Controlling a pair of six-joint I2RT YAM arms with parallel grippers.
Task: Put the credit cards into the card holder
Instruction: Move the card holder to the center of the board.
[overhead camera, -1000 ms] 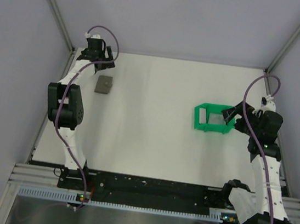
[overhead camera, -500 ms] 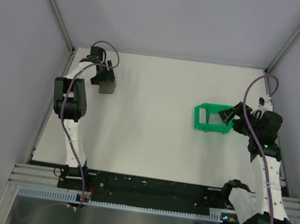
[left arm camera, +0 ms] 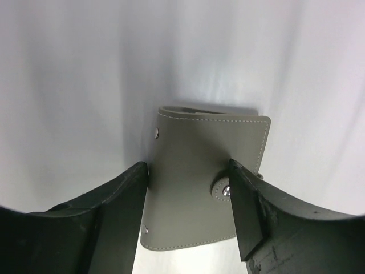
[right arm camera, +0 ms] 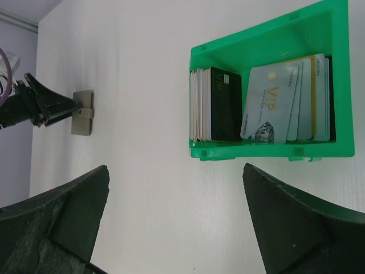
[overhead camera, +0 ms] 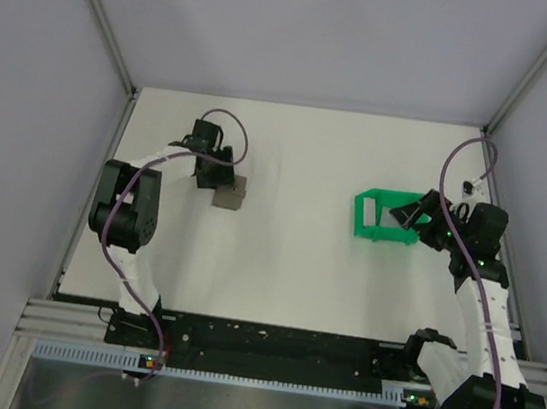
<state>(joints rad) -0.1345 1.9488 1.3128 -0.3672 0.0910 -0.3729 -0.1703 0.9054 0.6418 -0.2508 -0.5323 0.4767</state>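
The card holder is a grey-green stitched sleeve with a snap tab. It sits between the fingers of my left gripper, which is shut on its two side edges. In the top view the left gripper and the holder are at the left middle of the table. The credit cards stand and lean in the green tray: a pale stack, a black card and grey VIP cards. My right gripper is wide open and empty, hovering just short of the tray; in the top view it is at the tray's right end.
The green tray sits at the right middle of the white table. The card holder and the left gripper also show far off in the right wrist view. Grey walls enclose the table on three sides.
My left gripper has closed on the card holder and carried it right and toward the near edge. My right gripper has shifted slightly left toward the tray.
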